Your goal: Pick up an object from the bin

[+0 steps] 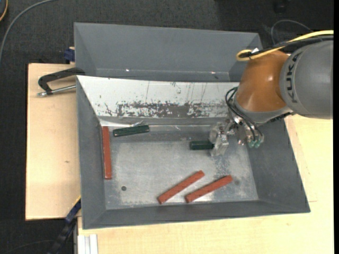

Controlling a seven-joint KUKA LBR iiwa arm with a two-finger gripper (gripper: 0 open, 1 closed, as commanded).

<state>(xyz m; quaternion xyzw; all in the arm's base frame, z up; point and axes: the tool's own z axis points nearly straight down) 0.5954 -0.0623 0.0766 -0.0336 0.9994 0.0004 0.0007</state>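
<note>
The jaws hang low over the right half of the grey bin (159, 49), just in front of its back wall and below the arm's orange wrist cover (262, 83). Just to their left lies a short dark green block (200, 145). Its right end meets the metal of the jaws, and it is the thing nearest them. I cannot tell whether the jaws are apart or together, nor whether that end sits between them or only beside them (the tips merge with the scuffed floor here).

The block lies flat, its long axis left to right across the view, roughly parallel to the back wall, with one end toward the jaws and the other toward the bin's left side.

To do this step well, I judge the jaws should:
- close across the block's short width, front to back, not along its length;
- take it nearer the middle than the very end, since an end grip would likely let it swing or slip out;
- go down to the floor before closing, then lift straight up, clear of the back wall.

Nothing crowds it. A longer dark green bar (131, 131) lies well apart at the back left, a red bar (107, 153) runs along the left wall, and two slanted red bars (180, 187) (208, 188) lie near the front.
</note>
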